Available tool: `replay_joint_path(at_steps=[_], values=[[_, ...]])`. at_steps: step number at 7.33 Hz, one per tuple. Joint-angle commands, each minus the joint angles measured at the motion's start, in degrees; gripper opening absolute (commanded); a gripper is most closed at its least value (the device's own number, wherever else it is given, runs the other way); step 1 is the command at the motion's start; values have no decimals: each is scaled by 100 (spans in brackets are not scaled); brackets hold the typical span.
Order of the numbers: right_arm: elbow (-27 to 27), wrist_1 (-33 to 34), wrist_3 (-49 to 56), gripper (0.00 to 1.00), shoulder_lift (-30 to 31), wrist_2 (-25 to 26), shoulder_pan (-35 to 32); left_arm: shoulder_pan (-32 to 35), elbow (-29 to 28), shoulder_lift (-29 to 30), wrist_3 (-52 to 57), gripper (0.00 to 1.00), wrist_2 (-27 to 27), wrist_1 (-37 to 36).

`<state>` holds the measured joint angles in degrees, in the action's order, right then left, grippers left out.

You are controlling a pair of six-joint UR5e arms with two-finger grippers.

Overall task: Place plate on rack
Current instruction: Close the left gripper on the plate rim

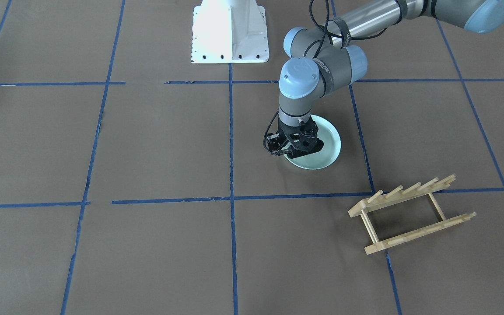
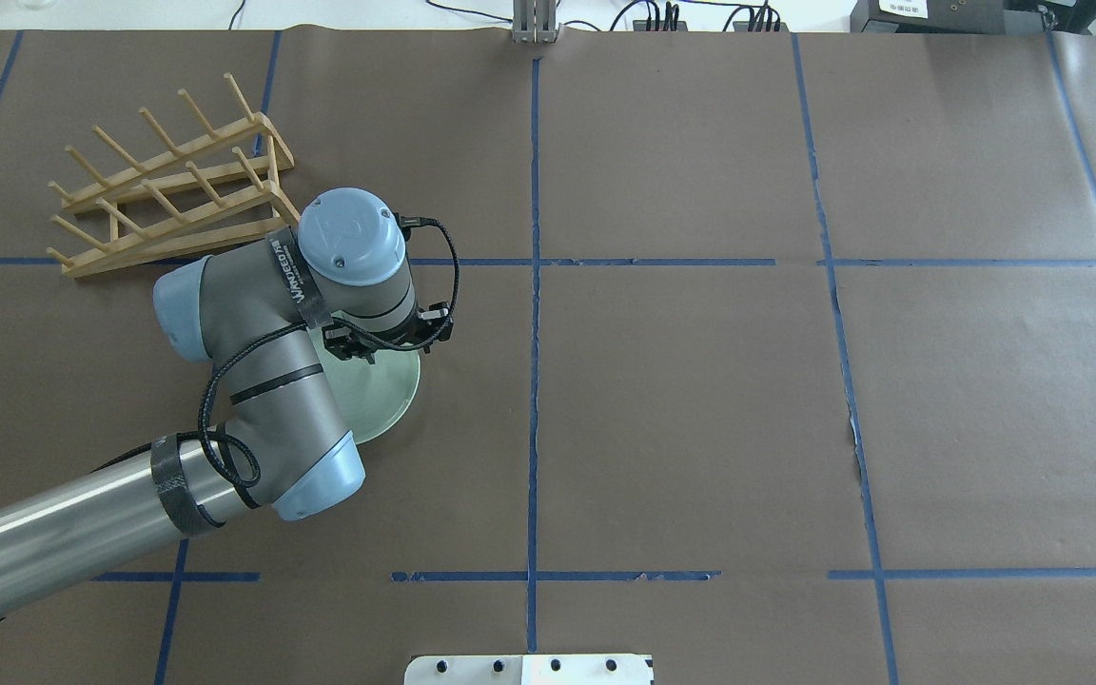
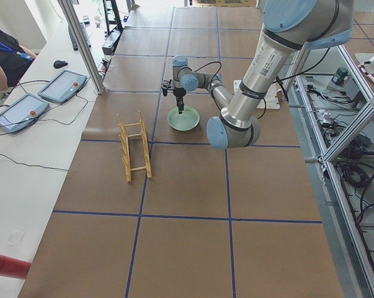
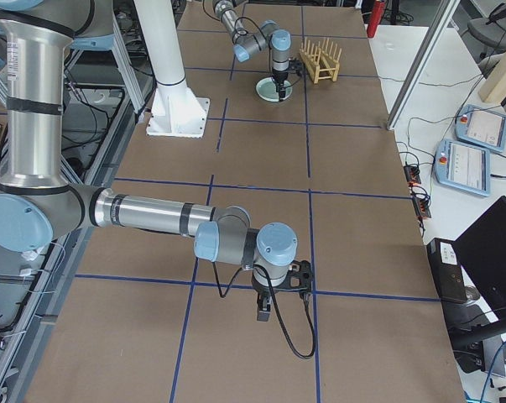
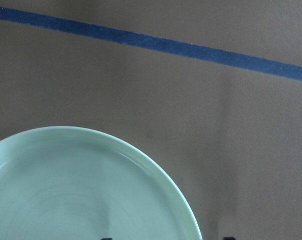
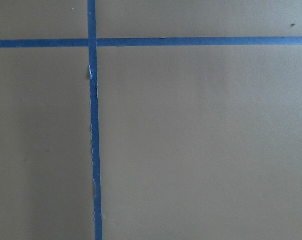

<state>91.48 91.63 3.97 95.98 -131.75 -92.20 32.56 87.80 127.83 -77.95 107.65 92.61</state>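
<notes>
The pale mint-green plate [image 1: 324, 151] lies flat on the brown paper; it also shows in the overhead view [image 2: 386, 400] and the left wrist view [image 5: 65, 195]. My left gripper [image 1: 298, 154] points straight down at the plate's rim. It is open, with one fingertip [image 5: 229, 238] outside the rim and the other inside. The light-wood rack [image 1: 409, 214] stands apart from the plate, toward the far left corner in the overhead view [image 2: 167, 185]. My right gripper [image 4: 263, 312] shows only in the exterior right view, low over bare paper; I cannot tell whether it is open or shut.
The white robot base [image 1: 230, 33] stands at the table's near middle edge. Blue tape lines [image 2: 534, 285] grid the paper. Pendant tablets [image 3: 62, 84] and an operator sit on the side bench beyond the rack.
</notes>
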Motion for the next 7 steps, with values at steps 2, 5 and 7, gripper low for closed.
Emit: replay_joint_path(at_steps=[2,5,7], values=[[2,4,7,100,0,0,0,-4,-9,-4,-1,41,1,90],[-7,-5,7,100,0,0,0,-4,-9,5,-1,7,10,91],[-7,-5,7,100,0,0,0,-4,17,14,-1,0,36,47]])
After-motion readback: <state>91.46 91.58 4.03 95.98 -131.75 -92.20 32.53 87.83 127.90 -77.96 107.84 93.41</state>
